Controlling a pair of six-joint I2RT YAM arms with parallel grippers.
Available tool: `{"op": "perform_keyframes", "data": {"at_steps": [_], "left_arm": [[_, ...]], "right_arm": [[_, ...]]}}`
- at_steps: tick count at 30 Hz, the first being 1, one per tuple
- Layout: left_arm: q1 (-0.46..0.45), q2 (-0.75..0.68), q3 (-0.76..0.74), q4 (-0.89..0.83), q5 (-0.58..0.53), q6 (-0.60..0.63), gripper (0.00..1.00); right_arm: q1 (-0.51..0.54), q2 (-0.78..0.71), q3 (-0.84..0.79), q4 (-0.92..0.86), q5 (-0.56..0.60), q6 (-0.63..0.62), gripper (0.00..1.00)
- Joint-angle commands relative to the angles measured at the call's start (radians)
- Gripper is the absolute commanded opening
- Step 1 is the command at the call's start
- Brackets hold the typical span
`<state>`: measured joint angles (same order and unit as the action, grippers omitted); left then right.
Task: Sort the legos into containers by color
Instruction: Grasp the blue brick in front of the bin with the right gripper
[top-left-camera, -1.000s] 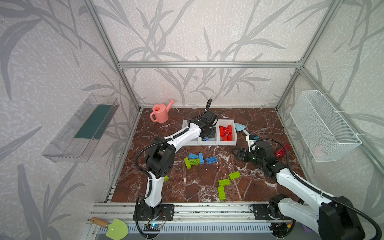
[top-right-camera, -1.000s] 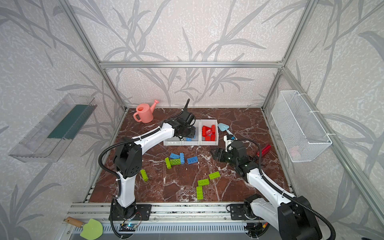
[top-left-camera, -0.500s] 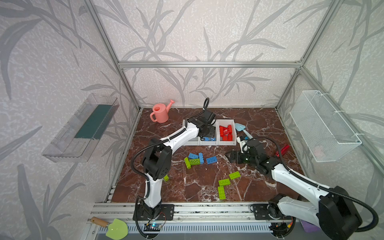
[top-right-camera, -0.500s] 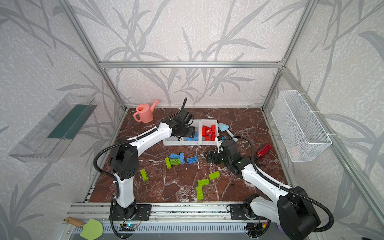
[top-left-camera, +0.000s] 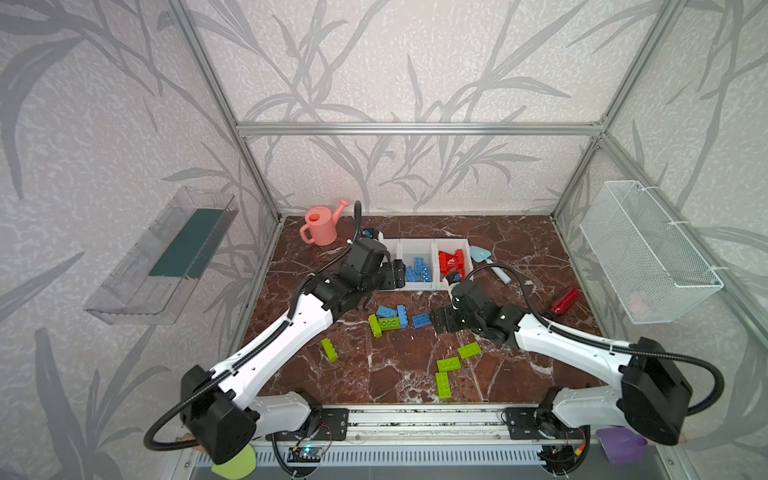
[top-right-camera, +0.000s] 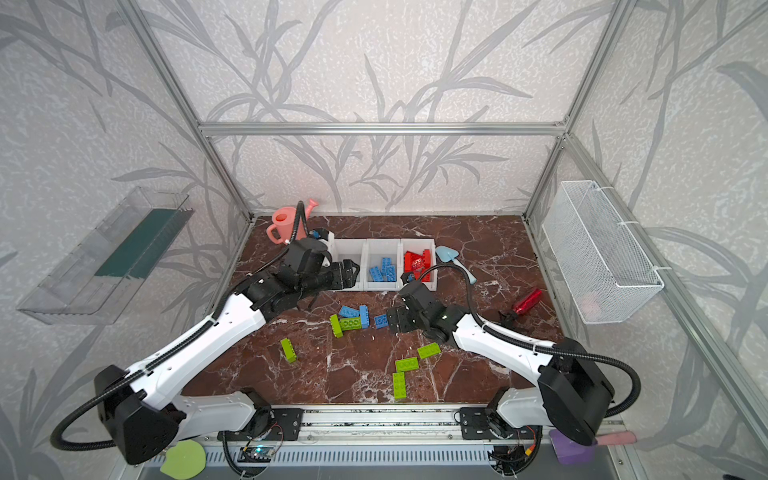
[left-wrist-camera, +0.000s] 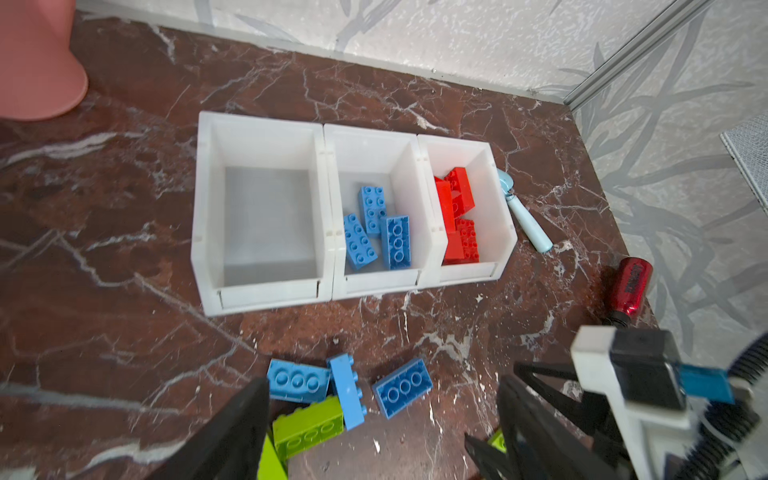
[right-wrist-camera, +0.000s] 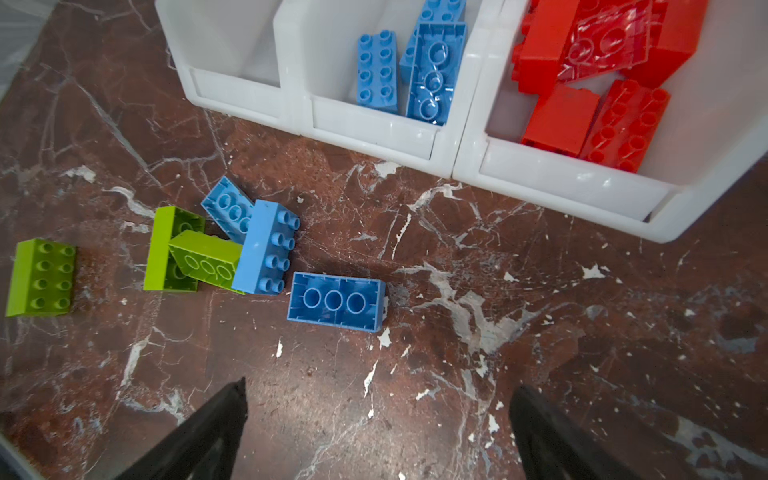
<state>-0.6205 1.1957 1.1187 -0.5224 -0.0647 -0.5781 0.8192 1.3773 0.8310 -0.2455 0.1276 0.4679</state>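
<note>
Though partly in view, left container (top-left-camera: 390, 248) behind left gripper (top-left-camera: 398, 274).

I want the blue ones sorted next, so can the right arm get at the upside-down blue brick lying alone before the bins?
Probably yes. The right gripper is open and empty, and the blue brick lies just ahead of it, clear of the other bricks, with only bare table between.
</note>
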Motion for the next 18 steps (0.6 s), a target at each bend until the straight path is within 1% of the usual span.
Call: {"op": "perform_keyframes", "data": {"at_steps": [1, 5, 11, 14, 18], "left_arm": [[0.002, -0.092, -0.089, -0.046, -0.046, -0.029, 0.90], [0.002, -0.193, -0.204, -0.076, -0.082, -0.055, 0.91], [0.002, -0.296, -0.352, -0.058, -0.107, -0.094, 0.91], [0.002, -0.327, -0.386, -0.062, -0.109, -0.096, 0.91], [0.002, -0.355, -0.403, -0.086, -0.090, -0.101, 0.91]], "right_arm": [[0.033, 0.067, 0.069, -0.066, 0.071, 0.030, 0.99], [0.053, 0.176, 0.154, -0.117, 0.058, 0.034, 0.99], [0.074, 0.294, 0.236, -0.142, 0.056, 0.037, 0.99], [0.074, 0.324, 0.263, -0.153, 0.057, 0.038, 0.99], [0.075, 0.401, 0.296, -0.157, 0.034, 0.028, 1.00]]}}
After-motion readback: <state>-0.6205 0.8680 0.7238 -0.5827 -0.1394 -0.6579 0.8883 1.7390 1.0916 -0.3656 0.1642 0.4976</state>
